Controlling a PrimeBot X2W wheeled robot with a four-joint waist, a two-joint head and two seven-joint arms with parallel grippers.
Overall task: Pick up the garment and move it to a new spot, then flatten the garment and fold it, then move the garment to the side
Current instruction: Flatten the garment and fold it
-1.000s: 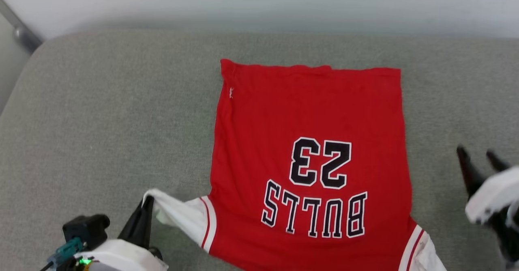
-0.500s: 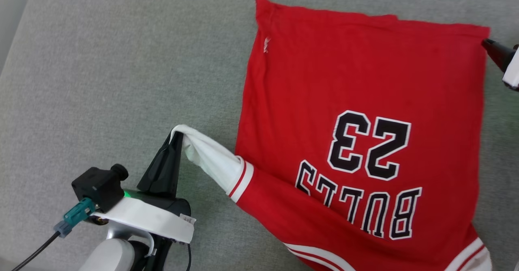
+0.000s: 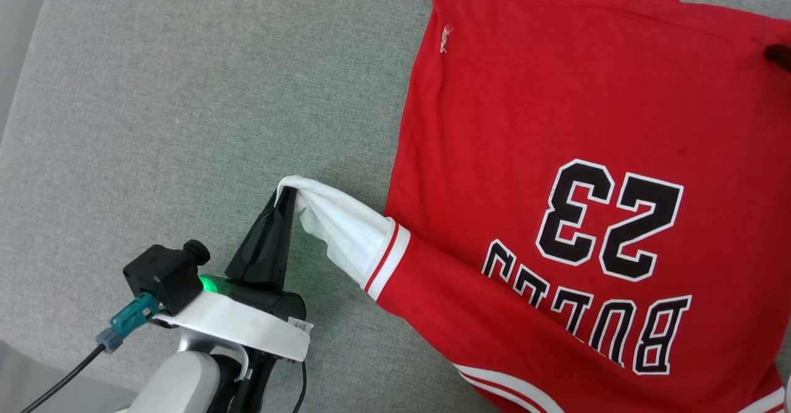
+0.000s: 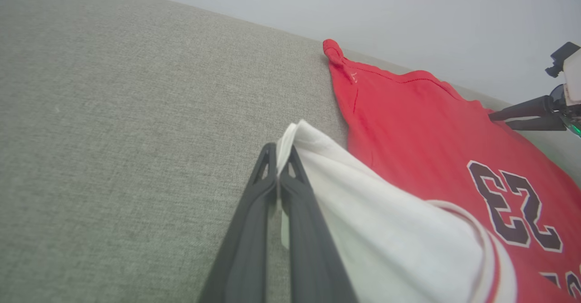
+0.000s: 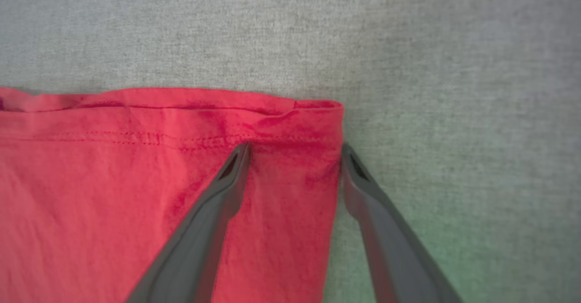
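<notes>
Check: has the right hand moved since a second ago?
Yes. The right hand went from beside the garment's lettering to its far hem corner, open astride it.

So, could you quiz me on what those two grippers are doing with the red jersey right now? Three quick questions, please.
1. True or false: the left gripper is shut on the garment's white sleeve.
2. Where do the right gripper's open fingers stand?
A) around the white sleeve
B) astride a hem corner of the garment
C) pinching the lettering
3. Fill in: the big number printed on the garment reads ____.

Key: 1 true; 2 B; 3 23.
</notes>
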